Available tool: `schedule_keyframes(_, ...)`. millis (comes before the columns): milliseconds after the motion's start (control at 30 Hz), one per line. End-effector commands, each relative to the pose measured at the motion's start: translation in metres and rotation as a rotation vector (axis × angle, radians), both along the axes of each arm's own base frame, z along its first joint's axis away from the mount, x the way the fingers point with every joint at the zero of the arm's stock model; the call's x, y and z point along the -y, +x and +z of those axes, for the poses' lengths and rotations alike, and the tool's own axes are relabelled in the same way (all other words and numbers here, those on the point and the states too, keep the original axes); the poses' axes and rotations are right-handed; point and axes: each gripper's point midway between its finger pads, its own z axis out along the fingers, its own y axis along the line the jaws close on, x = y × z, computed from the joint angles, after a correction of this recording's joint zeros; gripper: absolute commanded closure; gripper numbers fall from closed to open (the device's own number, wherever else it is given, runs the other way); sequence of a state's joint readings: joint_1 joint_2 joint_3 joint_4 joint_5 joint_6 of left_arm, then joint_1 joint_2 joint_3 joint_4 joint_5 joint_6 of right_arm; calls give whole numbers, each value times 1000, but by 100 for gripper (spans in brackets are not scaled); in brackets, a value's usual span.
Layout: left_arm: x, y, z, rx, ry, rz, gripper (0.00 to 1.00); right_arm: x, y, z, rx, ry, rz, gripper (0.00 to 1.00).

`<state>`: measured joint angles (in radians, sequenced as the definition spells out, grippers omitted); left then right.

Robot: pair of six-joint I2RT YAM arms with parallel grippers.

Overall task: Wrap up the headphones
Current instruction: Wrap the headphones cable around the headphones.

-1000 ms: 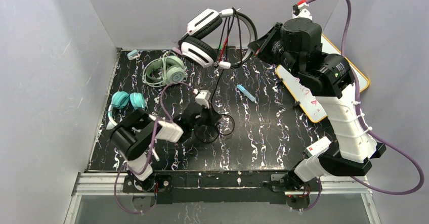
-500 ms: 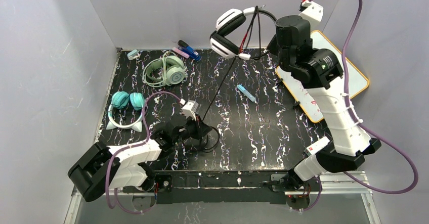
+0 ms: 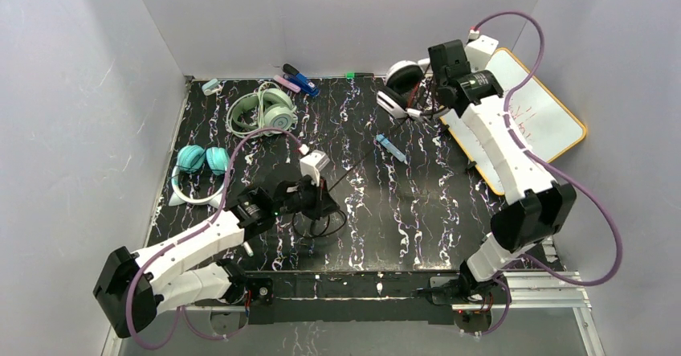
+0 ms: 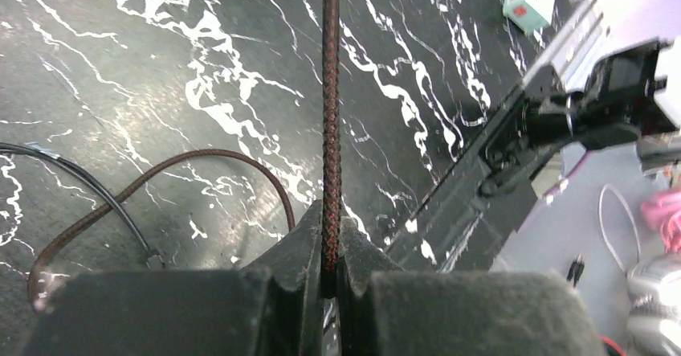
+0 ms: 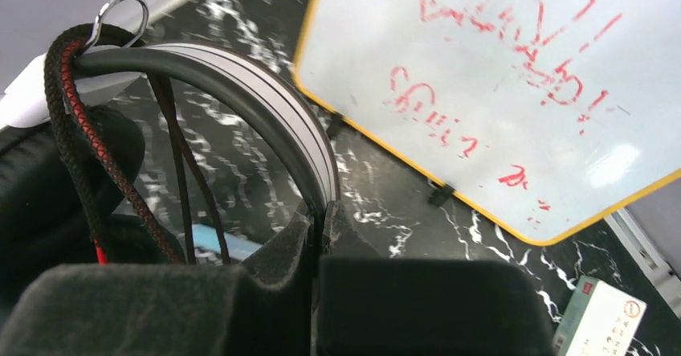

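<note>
Right gripper (image 5: 318,211) clamps black-and-white over-ear headset (image 3: 397,89) beside yellow-framed whiteboard (image 3: 554,119); its braided red-black cable (image 4: 329,91) runs straight, diagonally, into pinching left gripper (image 4: 329,239).

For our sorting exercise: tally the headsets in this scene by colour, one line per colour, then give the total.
Teal headset: 1
Mint-green headset: 1
Black-and-white headset: 1
Total: 3
</note>
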<state>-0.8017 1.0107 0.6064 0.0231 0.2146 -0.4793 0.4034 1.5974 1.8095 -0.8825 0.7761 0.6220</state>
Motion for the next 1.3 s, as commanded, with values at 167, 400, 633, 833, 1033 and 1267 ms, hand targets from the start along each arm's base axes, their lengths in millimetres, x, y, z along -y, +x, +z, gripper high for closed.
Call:
schedule_keyframes(167,-30,-9,45,67,280,-73,100,8,-7,-66,-55,53,-90,99)
schedule_keyframes(400,-38,46,112,285,471,-28,100,0,-51,-111,-189,69,74,99)
schedule_keyframes(633,-15,85,165,410,450,-46,100,-6,-94,-126,-280,16,176,99)
schedule_keyframes(833,23,81,195,433,309,-177,100,-16,-113,-136,-327,-9,212,99)
schedule_keyframes(1033,49,59,199,417,204,-355,100,-58,-121,-131,-321,-36,357,99)
schedule_keyframes(1267,30,81,181,421,281,-370,100,-119,-161,-134,-392,-88,670,99)
